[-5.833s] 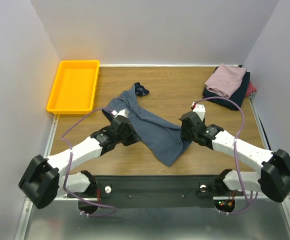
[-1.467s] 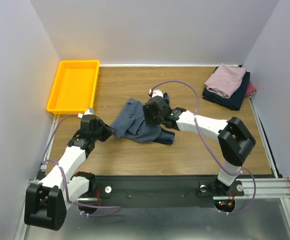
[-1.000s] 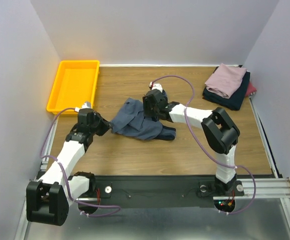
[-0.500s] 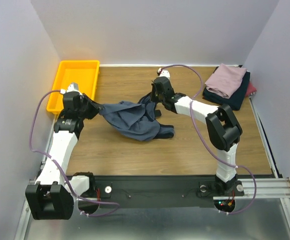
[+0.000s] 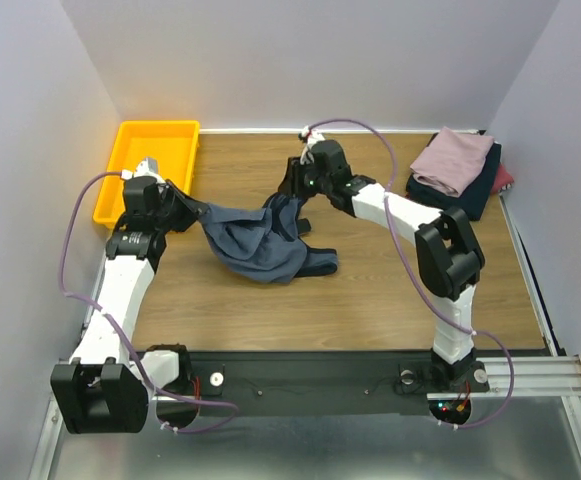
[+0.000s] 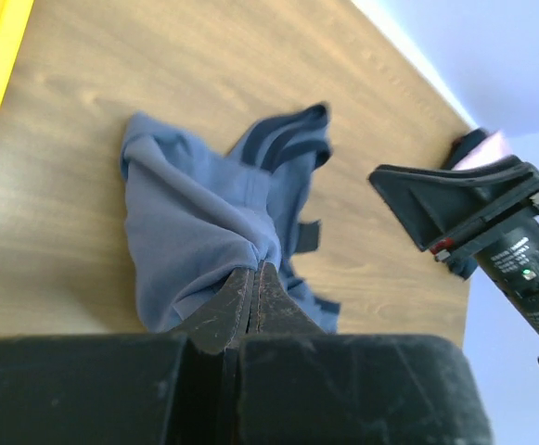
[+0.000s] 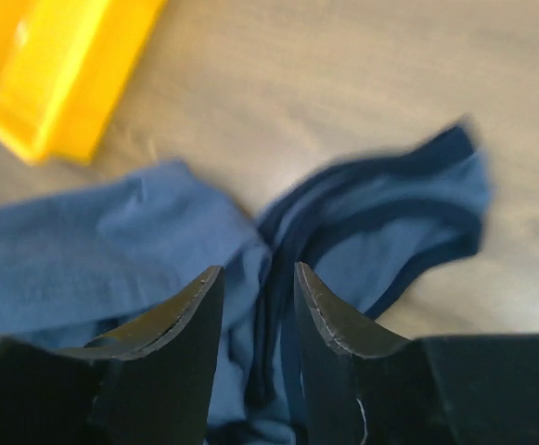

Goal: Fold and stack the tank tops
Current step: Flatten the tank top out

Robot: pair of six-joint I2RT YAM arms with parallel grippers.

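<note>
We hold the slate-blue tank top (image 5: 255, 245) crumpled at the middle of the tabletop (image 5: 370, 300), left gripper (image 5: 188, 213) clamped on it, right gripper (image 5: 292, 192) parted just above; folding remains, other tops (image 5: 457, 165) stacked at the far right corner

Bench (image 5: 370, 290): brown wood-grain top.
Far left corner: yellow tray (image 5: 156, 170) lying flat on the wood, its long side running towards the back wall.
Middle: slate-blue tank top (image 5: 260, 248), crumpled. Its near bulk and a dark-trimmed edge rest on the bench, while its left and far ends are raised off it.
Far right corner: a folded pile, well apart from the blue one. The navy top (image 5: 468, 200) lies underneath, with the mauve-pink top (image 5: 453, 158) on it.
Right edge of the pile: maroon top (image 5: 504, 178) peeking out. I cannot tell whether it touches the wood.
</note>
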